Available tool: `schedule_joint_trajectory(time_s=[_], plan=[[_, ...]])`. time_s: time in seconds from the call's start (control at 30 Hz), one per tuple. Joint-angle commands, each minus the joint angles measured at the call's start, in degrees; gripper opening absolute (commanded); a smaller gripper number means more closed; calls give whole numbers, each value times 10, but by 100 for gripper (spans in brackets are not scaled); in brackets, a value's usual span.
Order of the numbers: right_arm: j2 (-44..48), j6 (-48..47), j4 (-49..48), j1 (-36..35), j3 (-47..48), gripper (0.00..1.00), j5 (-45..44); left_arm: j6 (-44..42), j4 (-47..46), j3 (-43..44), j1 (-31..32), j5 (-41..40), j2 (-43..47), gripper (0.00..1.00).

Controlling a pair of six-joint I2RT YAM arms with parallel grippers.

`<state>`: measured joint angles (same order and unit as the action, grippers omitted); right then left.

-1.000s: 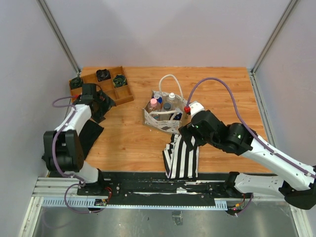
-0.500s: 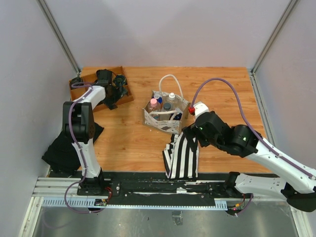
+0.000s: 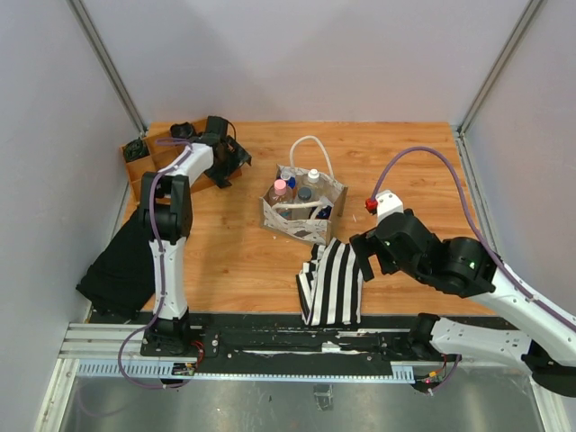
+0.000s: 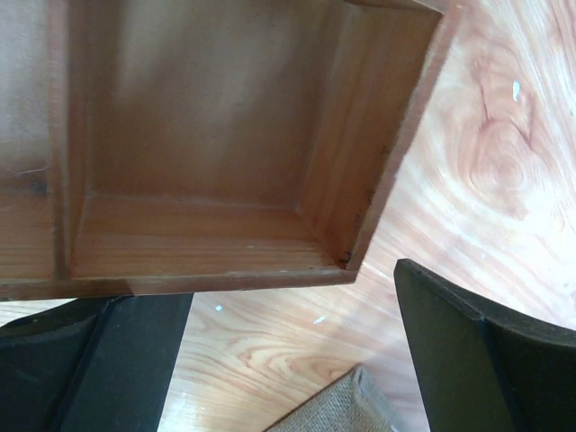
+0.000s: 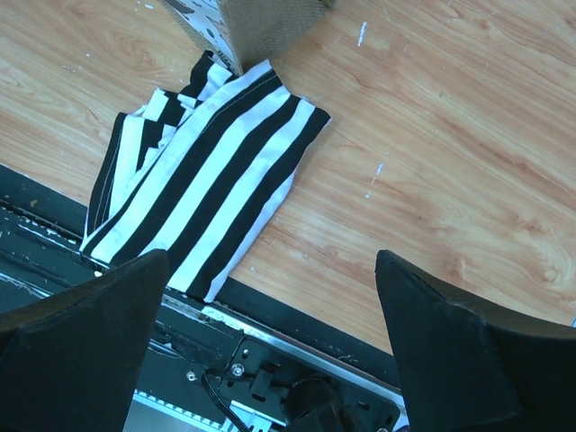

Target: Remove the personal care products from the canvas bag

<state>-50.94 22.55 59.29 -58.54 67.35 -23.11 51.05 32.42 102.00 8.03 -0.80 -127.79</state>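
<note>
Sitting between the spread left tool (image 3: 236, 162) and spread right tool (image 3: 362, 258), the canvas bag (image 3: 290, 220) holds bottles (image 3: 279, 189).

We see a table (image 3: 405, 180) of varnished wood, smooth, with a soft sheen and plain grain. The tray (image 4: 225, 135) is darker wood, matt and slightly scuffed. The bag (image 3: 288, 220) is coarse woven beige cloth, its handles (image 3: 310, 141) white rope. The striped cloth (image 5: 207, 180) looks soft and matt. The bottles (image 3: 280, 192) look like plastic, one clear. The rail (image 3: 99, 346) is dull grey metal
</note>
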Motion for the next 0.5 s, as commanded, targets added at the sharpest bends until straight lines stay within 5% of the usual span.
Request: schedule_joint_trajectory(time_s=[0.0,0.27,0.47], plan=[[20,28,38,-7,-13,98,-30,23,21,21,-35,-60,-14,100],[39,37,40,-7,-31,99,-54,24,46,49,-92,-123,-3,100],[10,53,0,-7,-59,99,6,15,14,50,-117,-145,14,100]])
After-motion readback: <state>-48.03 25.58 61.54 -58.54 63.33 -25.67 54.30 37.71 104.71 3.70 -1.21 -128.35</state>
